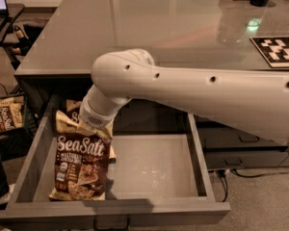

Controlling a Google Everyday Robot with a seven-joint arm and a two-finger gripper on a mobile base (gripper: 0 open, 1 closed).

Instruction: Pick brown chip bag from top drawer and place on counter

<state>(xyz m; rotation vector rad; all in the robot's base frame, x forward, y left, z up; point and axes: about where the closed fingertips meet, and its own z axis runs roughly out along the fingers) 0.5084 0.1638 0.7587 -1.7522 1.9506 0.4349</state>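
I logged the gripper (90,124) at the top edge of the brown chip bag (81,165), its hold indiscernible behind the wrist; bag inside the open top drawer (154,172), left end, lift and tabletop (135,28) placement outstanding.

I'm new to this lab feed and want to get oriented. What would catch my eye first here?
The thick cream robot arm sweeps in from the right across the middle, its gripper down at the top edge of the brown chip bag, which sits at the left of the open top drawer. Behind them stretches the glossy grey counter, with a black-and-white marker at its right.
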